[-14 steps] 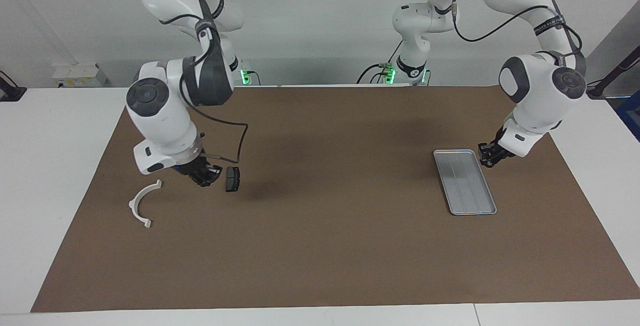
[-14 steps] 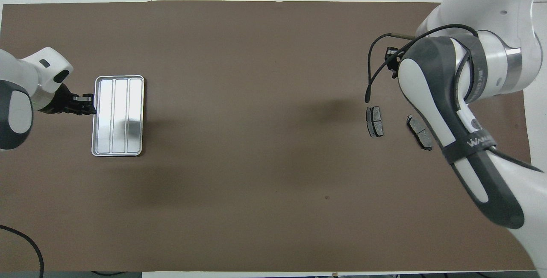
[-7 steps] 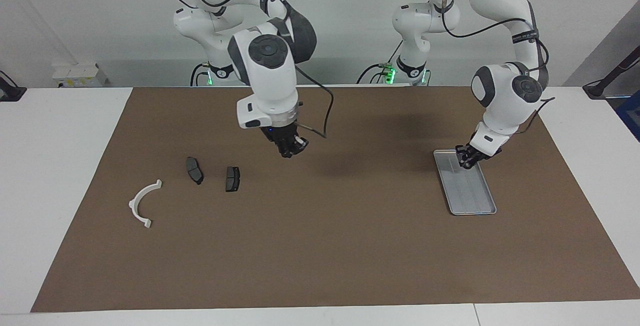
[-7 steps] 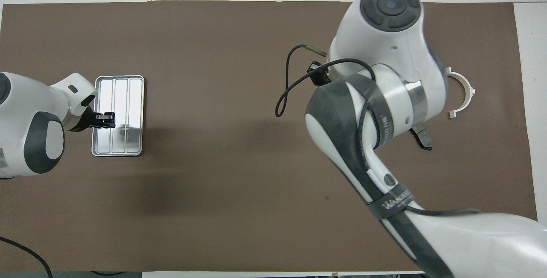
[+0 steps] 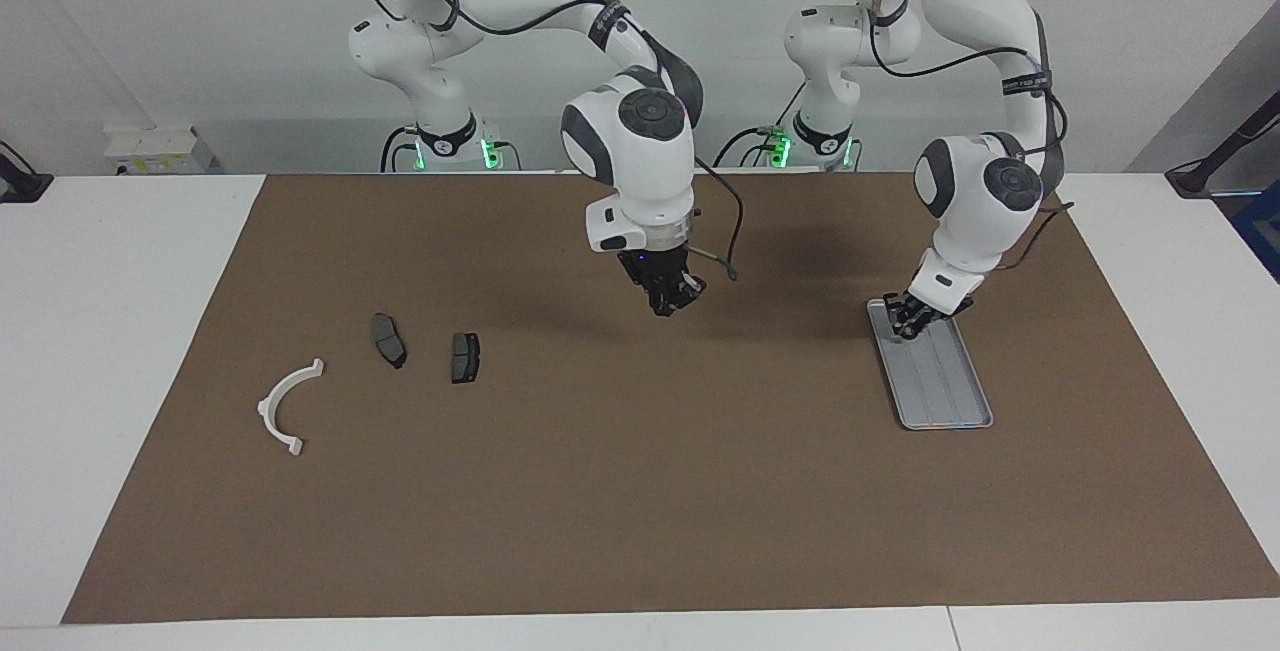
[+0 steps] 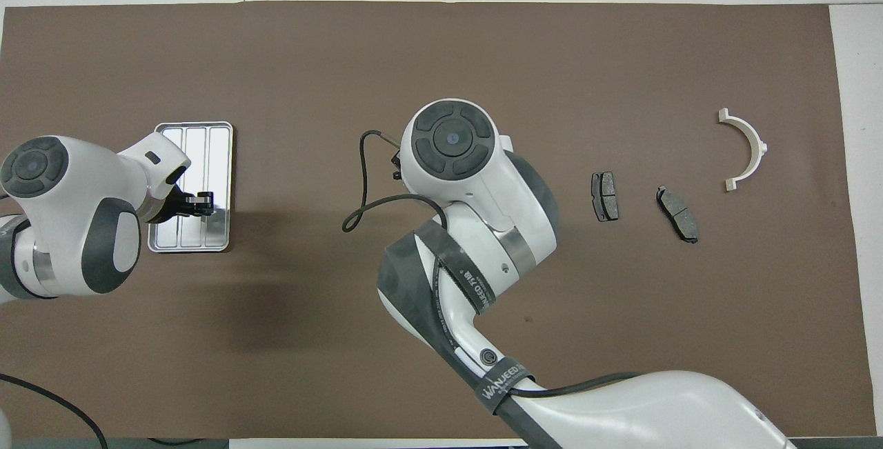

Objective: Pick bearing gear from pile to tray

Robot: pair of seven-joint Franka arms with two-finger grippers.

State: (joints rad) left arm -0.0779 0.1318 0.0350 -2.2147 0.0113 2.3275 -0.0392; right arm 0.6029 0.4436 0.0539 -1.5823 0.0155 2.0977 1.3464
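The tray (image 5: pixel 945 381) (image 6: pixel 194 138) lies on the brown mat toward the left arm's end. My left gripper (image 5: pixel 908 319) (image 6: pixel 204 204) hangs low over the tray's end nearer to the robots. My right gripper (image 5: pixel 672 299) is up over the middle of the mat with its fingertips a little apart; in the overhead view its own wrist covers it. The pile lies toward the right arm's end: a white half-ring bracket (image 5: pixel 285 406) (image 6: pixel 746 149) and two dark brake pads (image 5: pixel 387 339) (image 5: pixel 465 357) (image 6: pixel 605 196) (image 6: pixel 677 213). No bearing gear shows; I cannot see whether the right gripper holds a small part.
The brown mat (image 5: pixel 640 491) covers most of the white table. A tiny dark speck (image 6: pixel 528 319) lies on the mat nearer to the robots than the pads. The right arm's cable loops beside its wrist (image 6: pixel 359 187).
My right gripper swung from over the pile across to the middle of the mat, uncovering the second brake pad. My left gripper moved from beside the tray to over its near end.
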